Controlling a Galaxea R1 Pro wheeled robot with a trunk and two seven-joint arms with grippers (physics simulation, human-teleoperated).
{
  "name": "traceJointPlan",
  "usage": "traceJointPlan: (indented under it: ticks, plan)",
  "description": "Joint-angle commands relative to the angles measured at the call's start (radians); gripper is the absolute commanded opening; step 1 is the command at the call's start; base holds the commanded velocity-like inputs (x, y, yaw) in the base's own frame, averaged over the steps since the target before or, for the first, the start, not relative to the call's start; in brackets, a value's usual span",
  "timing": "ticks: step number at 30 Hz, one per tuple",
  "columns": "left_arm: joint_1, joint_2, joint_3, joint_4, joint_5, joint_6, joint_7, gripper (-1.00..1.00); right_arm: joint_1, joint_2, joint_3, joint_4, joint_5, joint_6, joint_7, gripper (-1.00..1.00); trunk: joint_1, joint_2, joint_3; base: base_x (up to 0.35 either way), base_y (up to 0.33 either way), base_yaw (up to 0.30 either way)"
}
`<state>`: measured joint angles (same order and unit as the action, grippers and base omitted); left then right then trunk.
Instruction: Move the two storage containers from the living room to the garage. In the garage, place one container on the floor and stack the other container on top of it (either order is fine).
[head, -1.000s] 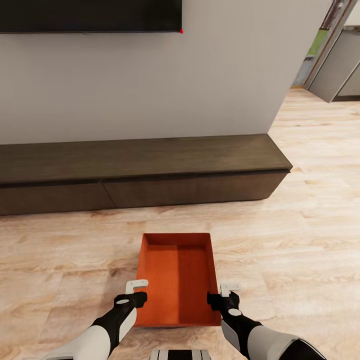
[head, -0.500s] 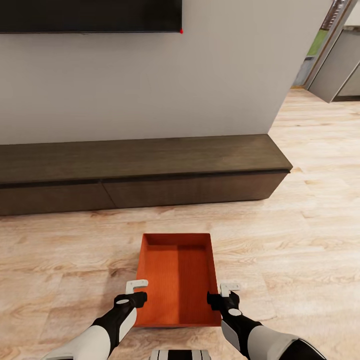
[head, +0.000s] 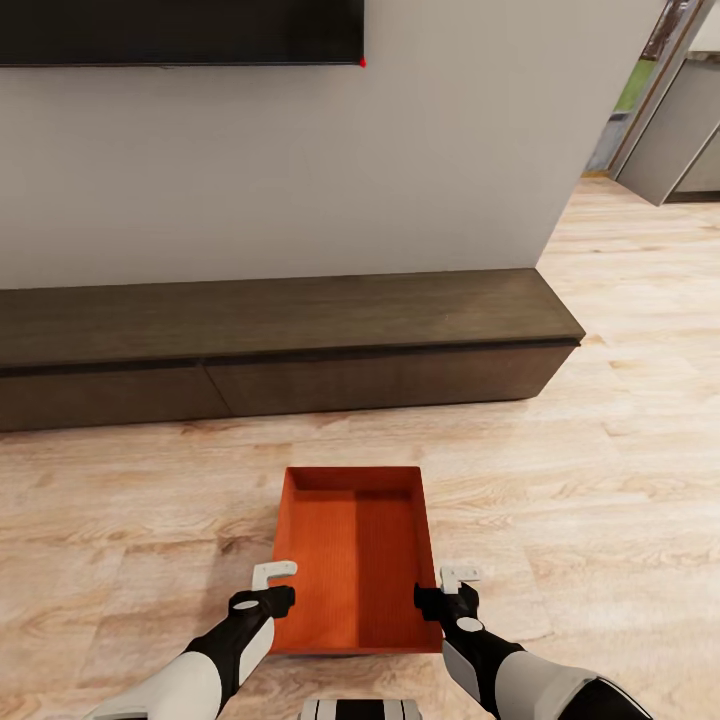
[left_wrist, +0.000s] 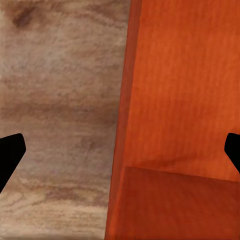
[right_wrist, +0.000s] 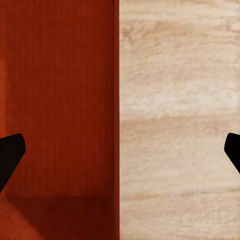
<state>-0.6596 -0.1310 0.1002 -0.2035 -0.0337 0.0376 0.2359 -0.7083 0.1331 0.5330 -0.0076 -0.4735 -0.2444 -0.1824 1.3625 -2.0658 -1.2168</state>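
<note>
One orange-red storage container (head: 355, 555) sits open-top on the light wood plank floor (head: 600, 500) of the living room, just in front of me. My left gripper (head: 272, 588) is at its left wall and my right gripper (head: 447, 590) at its right wall. In the left wrist view the left gripper (left_wrist: 120, 152) is open, its dark fingertips (left_wrist: 10, 155) wide apart astride the container's wall (left_wrist: 127, 100). In the right wrist view the right gripper (right_wrist: 120, 152) is open the same way over the container's other wall (right_wrist: 116, 100). The garage is out of view.
A long low dark wood cabinet (head: 280, 340) runs along the grey wall beyond the container, under a black wall TV (head: 180, 30). The plank floor carries on to the right, past the cabinet's end, toward an opening (head: 650, 120).
</note>
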Motion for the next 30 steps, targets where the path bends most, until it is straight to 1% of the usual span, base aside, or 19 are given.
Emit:
traceJointPlan:
  ticks: [1,4,22,30]
  plan:
    - [0.0,-0.001,0.007,-0.002,-0.003,0.004,0.001,1.0,0.0,0.0,0.008,0.001,-0.008,-0.003,-0.003,1.0,0.0,0.0,-0.001,0.0,0.0,0.0]
    - [0.0,-0.001,0.007,-0.003,-0.003,0.004,0.002,1.0,0.0,0.0,0.008,0.0,-0.008,-0.003,-0.003,1.0,0.0,0.0,-0.001,0.0,0.0,0.0]
    - [0.0,0.001,0.007,-0.006,-0.004,0.004,0.0,1.0,0.0,0.0,0.008,0.001,-0.01,-0.003,-0.003,1.0,0.069,-0.126,-0.057,0.0,0.0,0.0]
    - [0.0,0.001,0.007,-0.01,-0.003,0.004,0.001,1.0,0.0,0.0,0.008,0.001,-0.01,-0.003,-0.003,1.0,0.069,-0.126,-0.057,0.0,0.0,0.0]
